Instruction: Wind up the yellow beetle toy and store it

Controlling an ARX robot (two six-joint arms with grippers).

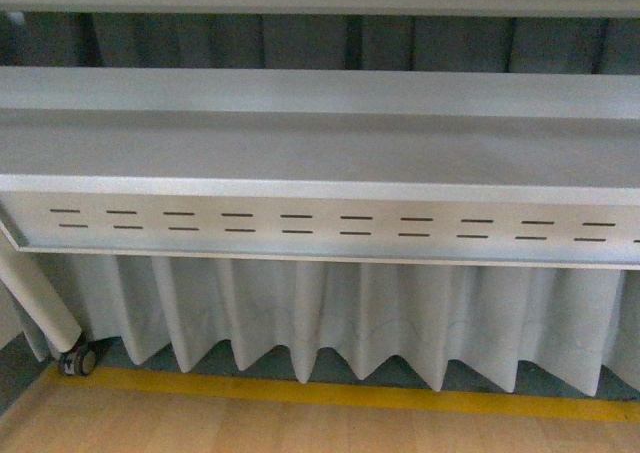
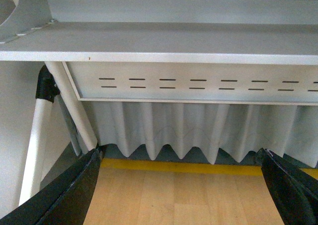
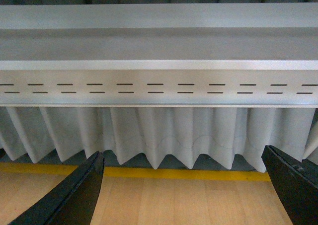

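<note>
Black-fingered left gripper and right gripper gape wide, holding nothing.

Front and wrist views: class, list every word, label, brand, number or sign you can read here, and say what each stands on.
None: no readable text in any view.
The grey panel carries only two rows of short dark slots, not characters.
The yellow floor stripe is plain.
The pleated curtain is unmarked.

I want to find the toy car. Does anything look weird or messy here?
Nothing looks broken, spilled or crooked. The odd part: no yellow car shows in any view, only a grey slotted panel, a pleated curtain and a wooden floor. Both grippers, left and right, are open and hold nothing.
</note>
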